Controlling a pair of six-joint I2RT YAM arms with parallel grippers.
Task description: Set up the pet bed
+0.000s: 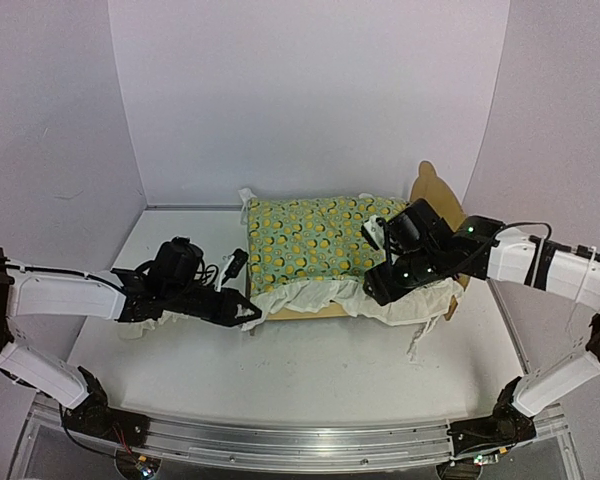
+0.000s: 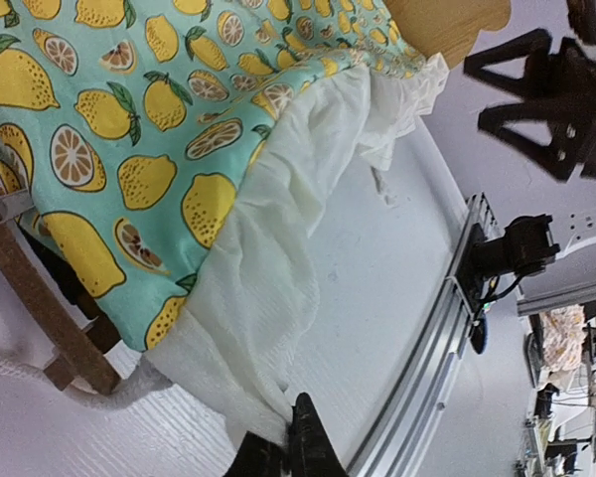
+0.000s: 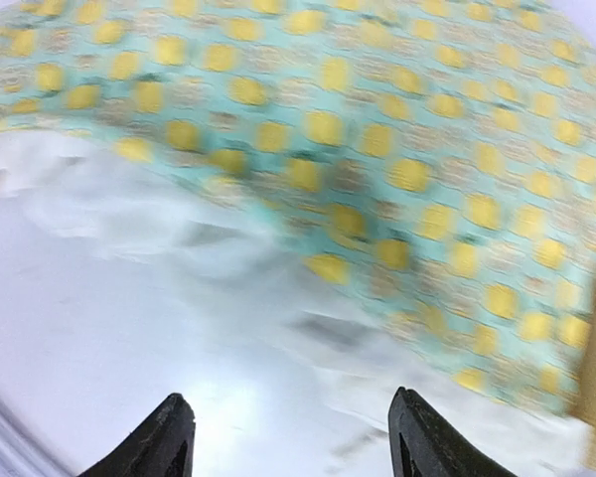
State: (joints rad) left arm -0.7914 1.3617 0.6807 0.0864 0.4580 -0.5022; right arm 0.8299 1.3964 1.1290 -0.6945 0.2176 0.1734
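Observation:
The pet bed [image 1: 435, 190] stands at the middle right of the table, its plywood headboard to the right. A lemon-print quilt [image 1: 315, 240] covers it, and the white ruffle [image 1: 320, 295] hangs over the near rail. My left gripper [image 1: 250, 312] is at the bed's near left corner. In the left wrist view it [image 2: 290, 437] is shut on the ruffle's corner [image 2: 268, 298], beside the wooden rail [image 2: 40, 298]. My right gripper [image 1: 380, 290] hovers over the ruffle at the near right. In the right wrist view, which is blurred, it [image 3: 290, 437] is open with nothing between its fingers, just above the quilt [image 3: 377, 129].
White enclosure walls [image 1: 70, 120] stand close on three sides. An aluminium rail [image 1: 280, 440] with both arm bases runs along the near edge. A loose fold of ruffle [image 1: 420, 330] trails onto the table at the bed's near right.

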